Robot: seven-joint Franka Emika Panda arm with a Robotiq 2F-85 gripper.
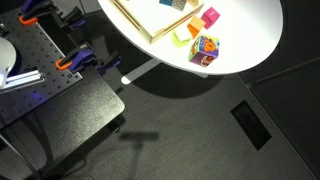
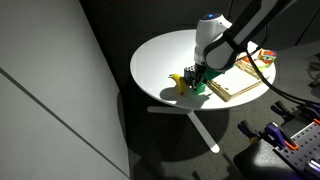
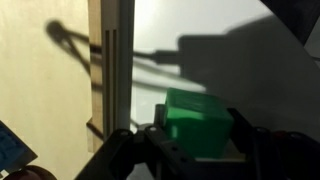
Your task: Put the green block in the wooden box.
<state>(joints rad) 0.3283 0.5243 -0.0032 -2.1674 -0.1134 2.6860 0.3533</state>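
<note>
Jaws fill the bottom edge of the wrist view, one standing on each side of the green block (image 3: 197,122) and close against its flanks. Whether they already press it or only bracket it, I cannot tell.

The round white bench (image 2: 160,60) carries everything, and the Panda arm (image 2: 240,30) reaches down over it. The wooden box (image 2: 236,84) lies flat on the bench, just beside the spot where the jaws hang. The green block sits low at bench level, outside the box and near its rim. A banana (image 2: 178,82) sits close on the block's far side from the box.

The coming move seems to turn on one relation. In the wrist view the box rim (image 3: 112,70) runs up the picture to the left of the block, so the box lies sideways from the jaws, along the line on which they close. Once the grip is sure, the block probably needs lifting clear of that thin rim and carrying left over it before release.
</note>
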